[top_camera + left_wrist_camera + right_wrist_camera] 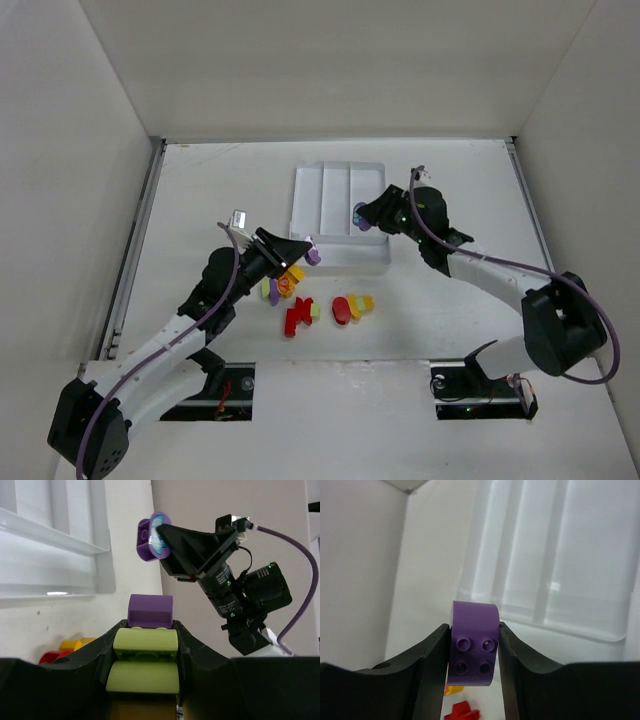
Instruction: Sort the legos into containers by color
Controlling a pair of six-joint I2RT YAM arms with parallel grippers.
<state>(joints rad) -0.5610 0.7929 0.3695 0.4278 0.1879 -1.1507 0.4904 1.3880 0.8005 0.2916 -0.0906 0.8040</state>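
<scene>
Gripping a purple brick [474, 652] between its jaws, the right end effector [366, 214] hangs over the right side of the white tray [335, 195] at centre frame, apparently lined up to drop the piece into a compartment. Just lower left of the tray, the left end effector [146, 630] clamps a green-and-purple stack [145, 652], likely awaiting its own sorting. Loose legos [350, 305] lie on the table [220, 190] below the tray, between both arms.
</scene>
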